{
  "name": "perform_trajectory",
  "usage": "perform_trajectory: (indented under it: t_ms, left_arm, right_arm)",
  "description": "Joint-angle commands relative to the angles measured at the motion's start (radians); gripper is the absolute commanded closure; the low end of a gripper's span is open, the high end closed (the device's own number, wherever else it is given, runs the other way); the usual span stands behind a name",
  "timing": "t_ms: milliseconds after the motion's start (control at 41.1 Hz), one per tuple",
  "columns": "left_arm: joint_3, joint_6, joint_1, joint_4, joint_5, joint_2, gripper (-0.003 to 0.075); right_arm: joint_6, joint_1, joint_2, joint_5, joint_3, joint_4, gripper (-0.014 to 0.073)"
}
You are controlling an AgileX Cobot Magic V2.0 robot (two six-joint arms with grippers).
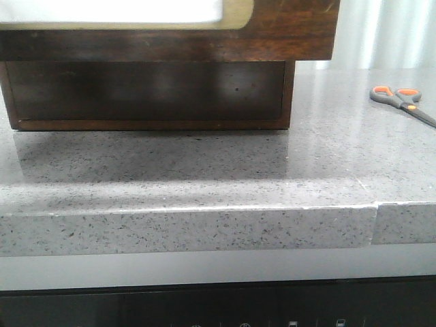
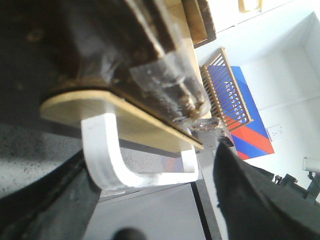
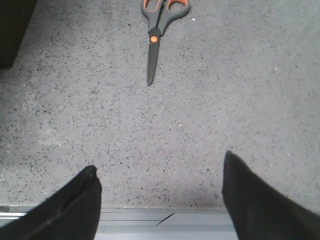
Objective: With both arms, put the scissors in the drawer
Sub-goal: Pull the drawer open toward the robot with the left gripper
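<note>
The scissors [image 1: 402, 103] lie flat on the grey counter at the far right, with grey handles, orange-lined loops and dark blades. In the right wrist view they lie [image 3: 156, 30] well ahead of my right gripper [image 3: 159, 165], which is open and empty over the counter's front edge. The dark brown drawer [image 1: 293, 34] with its cream-framed white panel [image 1: 109, 10] is at the top left. In the left wrist view my left gripper [image 2: 152, 155] is open, its fingers [image 2: 45, 200] either side of the drawer's white U-shaped handle [image 2: 120, 172]. Neither gripper shows in the front view.
Under the drawer is a dark recessed wooden cabinet [image 1: 150, 92] standing on the speckled grey counter [image 1: 204, 170]. The counter's front edge [image 1: 204, 228] has a seam at the right. A dark panel runs below it.
</note>
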State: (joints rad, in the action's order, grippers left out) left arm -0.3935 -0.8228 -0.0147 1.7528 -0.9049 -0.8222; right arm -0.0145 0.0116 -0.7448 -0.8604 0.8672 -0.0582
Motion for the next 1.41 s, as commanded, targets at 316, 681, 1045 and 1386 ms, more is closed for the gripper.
perform_trajectory:
  t_ms: [316, 681, 1045, 1386]
  left_arm:
    - [-0.033, 0.026, -0.007, -0.188, -0.048, 0.005, 0.0211]
    - [-0.116, 0.133, -0.007, -0.404, -0.095, 0.159, 0.0211]
    - [-0.565, 0.559, -0.007, -1.370, -0.117, 0.231, 0.0219]
    - [-0.642, 0.591, -0.263, -1.599, -0.069, 0.231, 0.0219]
  right_arm:
    - [0.006, 0.001, -0.005, 0.056, 0.032, -0.004, 0.0061]
    - [0.006, 0.001, -0.005, 0.056, 0.032, -0.004, 0.0061]
    - [0.006, 0.001, -0.005, 0.056, 0.032, -0.004, 0.0061]
    - [0.006, 0.001, -0.005, 0.056, 0.032, -0.004, 0.0061]
